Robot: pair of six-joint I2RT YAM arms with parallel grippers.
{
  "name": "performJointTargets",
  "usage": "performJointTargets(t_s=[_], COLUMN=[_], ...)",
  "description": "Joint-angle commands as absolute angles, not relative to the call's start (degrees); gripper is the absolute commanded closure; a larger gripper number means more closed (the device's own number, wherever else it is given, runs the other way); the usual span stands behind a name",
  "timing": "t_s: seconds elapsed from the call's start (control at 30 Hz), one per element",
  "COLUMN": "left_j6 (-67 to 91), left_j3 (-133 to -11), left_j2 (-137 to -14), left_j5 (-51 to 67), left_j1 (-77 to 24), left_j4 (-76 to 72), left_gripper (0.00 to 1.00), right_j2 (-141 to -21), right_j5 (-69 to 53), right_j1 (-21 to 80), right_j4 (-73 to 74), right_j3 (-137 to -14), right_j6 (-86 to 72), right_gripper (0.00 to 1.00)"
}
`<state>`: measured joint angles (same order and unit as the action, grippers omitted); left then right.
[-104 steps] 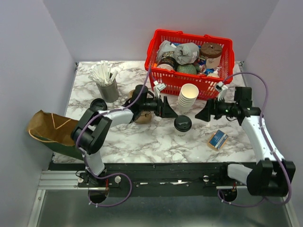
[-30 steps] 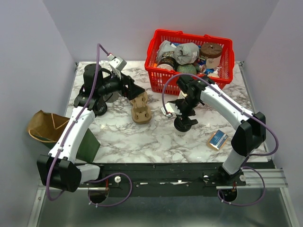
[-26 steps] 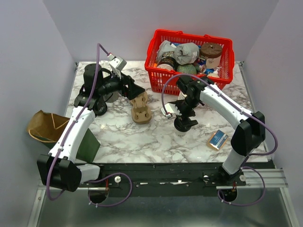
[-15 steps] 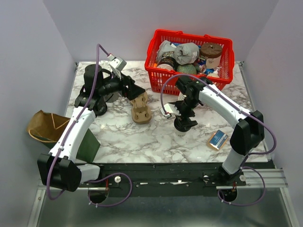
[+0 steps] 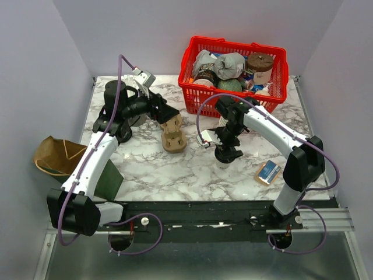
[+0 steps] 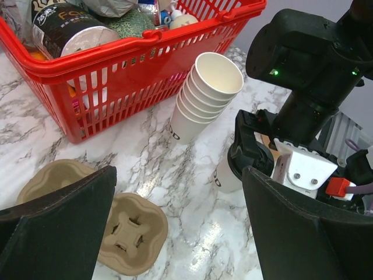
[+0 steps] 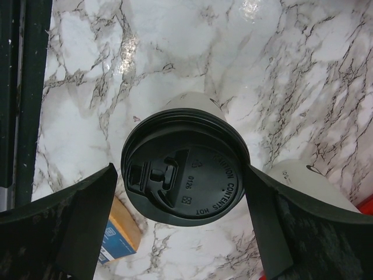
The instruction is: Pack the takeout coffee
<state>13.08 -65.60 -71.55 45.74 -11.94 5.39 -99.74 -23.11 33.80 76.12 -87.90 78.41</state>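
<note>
Black lid (image 7: 183,175) print readable only from right wrist, right tool (image 7: 180,169) spread astride cup (image 7: 192,102), left tool (image 6: 178,175) spread

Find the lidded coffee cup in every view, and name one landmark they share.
Top external: lidded coffee cup right of centre, in front of the red basket.
Left wrist: cup right of centre, white side showing.
Right wrist: cup centre, lid towards camera.
Shared landmark: marble table.
</note>
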Motion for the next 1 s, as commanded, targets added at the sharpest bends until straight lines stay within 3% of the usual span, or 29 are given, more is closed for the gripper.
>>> performJointTargets(t_s=[0.0, 0.4, 0.6, 0.97], left_j6=[14.4, 15.2, 16.3, 18.5], left_j3=[-65.0, -64.6, -64.8, -67.4], left_j2=[-72.1, -72.4, -73.2, -76.4], left_j5=[47.1, 47.4, 47.9, 49.6], left_j1=[-11.5, -11.3, -11.4, -11.4], left_j4=[3.4, 2.4, 1.4, 0.3], left_gripper=[0.03, 0.03, 0.03, 0.04], right_j2=[-99.5, -97.7, -95.6, -87.2], right_j5=[-20.9, -18.9, -17.0, -15.4], right_j1=[34.4, 34.5, 34.5, 28.9], right_j4=[80.2, 76.3, 74.7, 76.4], right_j3=[-86.2, -82.8, -81.4, -78.3], right_j6=[76.4, 74.6, 72.4, 68.3], right_gripper=[0.07, 0.08, 0.18, 0.20])
